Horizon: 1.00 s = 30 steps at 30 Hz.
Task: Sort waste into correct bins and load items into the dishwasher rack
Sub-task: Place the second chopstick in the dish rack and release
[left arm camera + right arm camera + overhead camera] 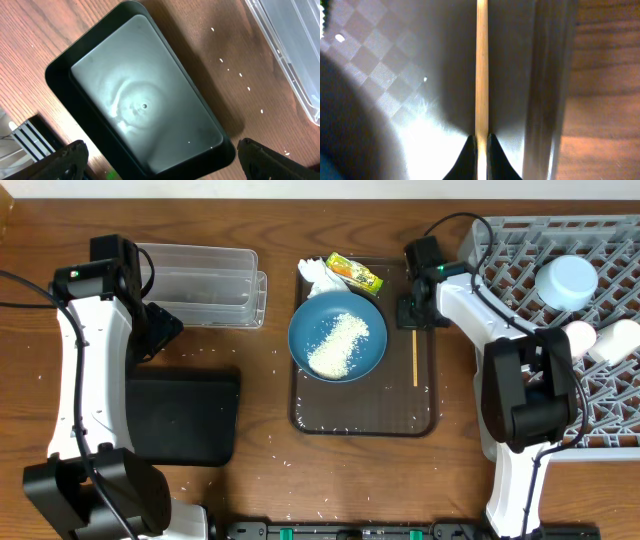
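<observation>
room is left along the serving tray's (360,418) near edge; its far half is blocked by plate (308,320), napkin (318,275) and wrapper (354,273).

Brown wood-grain bench (270,470), glossy black plastic tray (145,105) with soft reflections, clear smooth plastic tub (200,285), dark serving tray (385,75) with fine chequered texture, pale smooth wooden chopsticks (481,70), matt grey plastic rack (560,222), crumpled white paper napkin (318,275)

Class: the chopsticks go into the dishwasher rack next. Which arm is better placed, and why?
Right. Its gripper is shut on the chopsticks, and the dishwasher rack lies on that side. The left gripper hangs open over the black tray, across the table.
</observation>
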{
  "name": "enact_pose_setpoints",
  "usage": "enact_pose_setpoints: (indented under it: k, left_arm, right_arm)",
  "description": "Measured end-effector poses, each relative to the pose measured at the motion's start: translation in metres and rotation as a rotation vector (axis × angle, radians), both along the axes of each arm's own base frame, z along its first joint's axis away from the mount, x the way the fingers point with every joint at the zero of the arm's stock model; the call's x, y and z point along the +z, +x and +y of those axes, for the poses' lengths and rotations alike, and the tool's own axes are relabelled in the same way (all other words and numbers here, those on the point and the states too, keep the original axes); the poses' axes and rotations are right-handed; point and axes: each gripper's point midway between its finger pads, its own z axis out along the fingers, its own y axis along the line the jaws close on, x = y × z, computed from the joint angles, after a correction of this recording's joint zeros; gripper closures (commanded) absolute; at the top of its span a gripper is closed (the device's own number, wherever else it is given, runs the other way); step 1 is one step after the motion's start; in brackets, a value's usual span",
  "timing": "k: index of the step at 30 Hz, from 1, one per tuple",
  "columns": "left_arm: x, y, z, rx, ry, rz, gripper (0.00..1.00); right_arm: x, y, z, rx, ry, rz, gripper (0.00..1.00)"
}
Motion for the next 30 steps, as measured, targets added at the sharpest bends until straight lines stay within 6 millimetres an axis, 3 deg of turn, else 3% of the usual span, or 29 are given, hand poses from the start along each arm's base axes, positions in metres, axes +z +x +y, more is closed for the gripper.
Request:
enact_pose_setpoints:
  k: [3,6,11,14,17,26,30]
  left_arm:
    - [0.000,0.000,0.000,0.000,0.000,0.000,0.02]
    - [0.000,0.000,0.000,0.000,0.000,0.000,0.02]
    - [0.000,0.000,0.000,0.000,0.000,0.000,0.02]
    - [0.000,0.000,0.000,0.000,0.000,0.000,0.02]
    - [0.000,0.000,0.000,0.000,0.000,0.001,0.02]
    - [0.000,0.000,0.000,0.000,0.000,0.000,0.02]
    - [0.000,0.000,0.000,0.000,0.000,0.000,0.02]
  right_arm:
    - [0.026,0.007,-0.005,0.005,0.008,-0.029,0.99]
    - [0.078,0.023,-0.020,0.003,0.024,-0.128,0.99]
    - [0.181,0.038,-0.072,-0.028,0.019,-0.362,0.99]
    - [0.215,0.033,-0.106,-0.049,-0.016,-0.432,0.99]
    - [0.218,0.032,-0.123,-0.051,-0.041,-0.435,0.99]
    - [0.166,0.044,-0.128,-0.010,-0.075,-0.391,0.98]
    - [0.151,0.040,-0.133,-0.021,-0.106,-0.366,0.98]
